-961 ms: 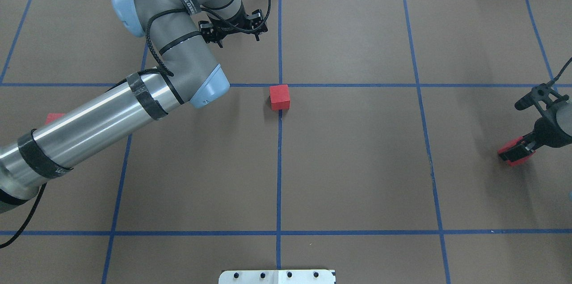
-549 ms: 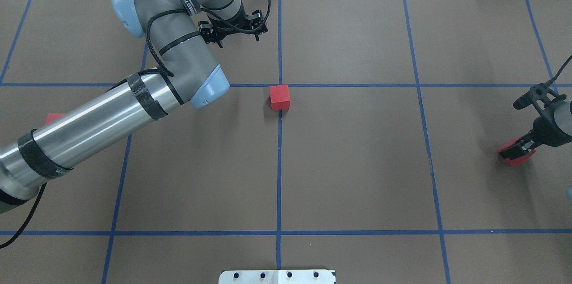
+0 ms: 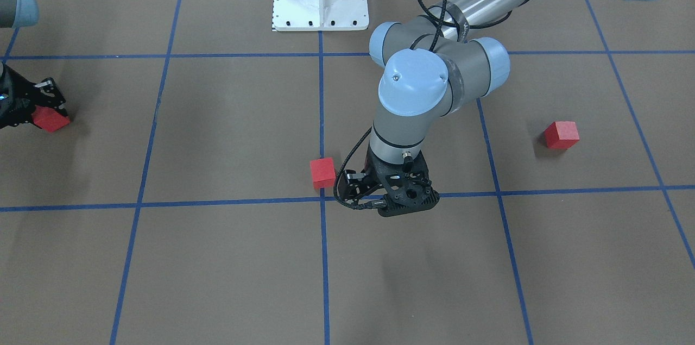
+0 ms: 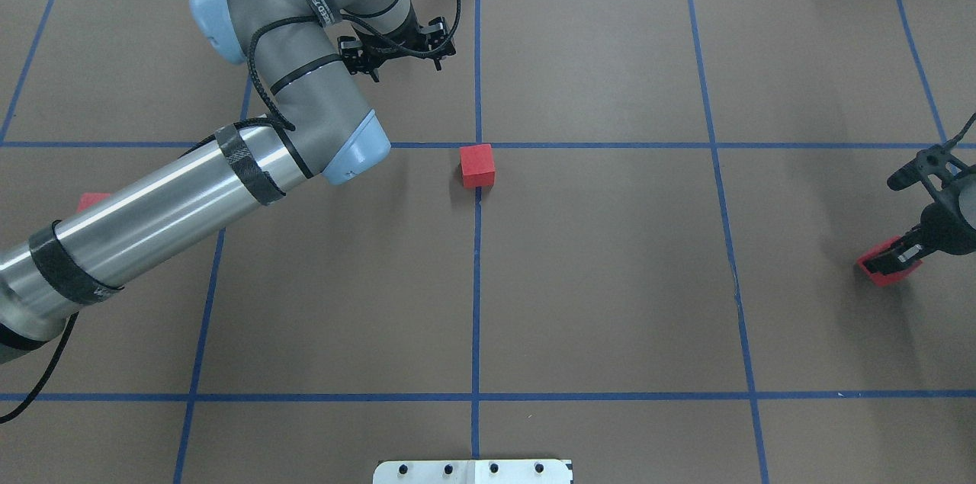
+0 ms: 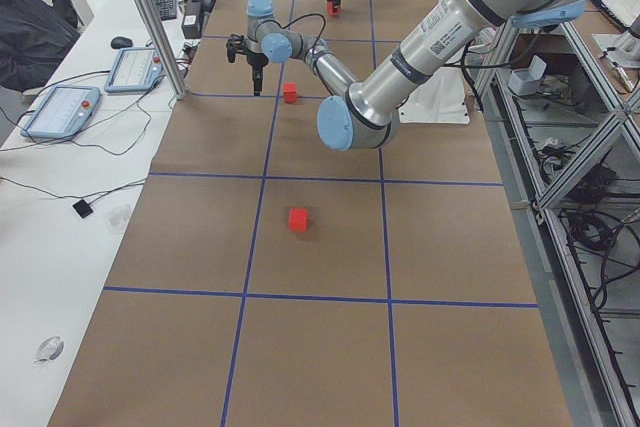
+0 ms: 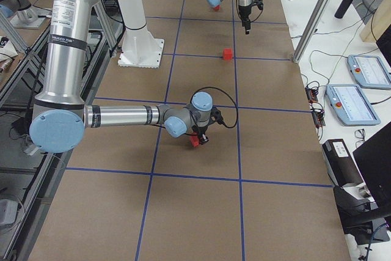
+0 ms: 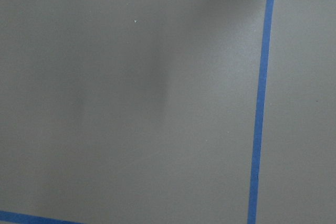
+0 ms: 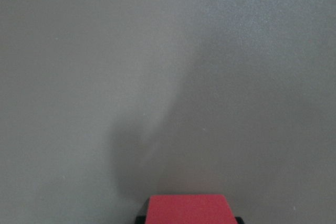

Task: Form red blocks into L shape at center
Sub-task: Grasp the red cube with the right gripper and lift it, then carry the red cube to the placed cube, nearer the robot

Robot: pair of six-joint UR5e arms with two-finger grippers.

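1st red block [image 4: 477, 165]: set on the bench [image 4: 610, 278], just beside the center [image 4: 478, 145].
Right hand [image 4: 890, 261]: pinched on the 2nd red block [image 8: 187, 209], far right, seemingly low over the bench.
Left hand [image 3: 404, 201]: held beyond the center; it is wide open.
3rd red block [image 3: 561, 135]: seen free, well apart on the robot's left.
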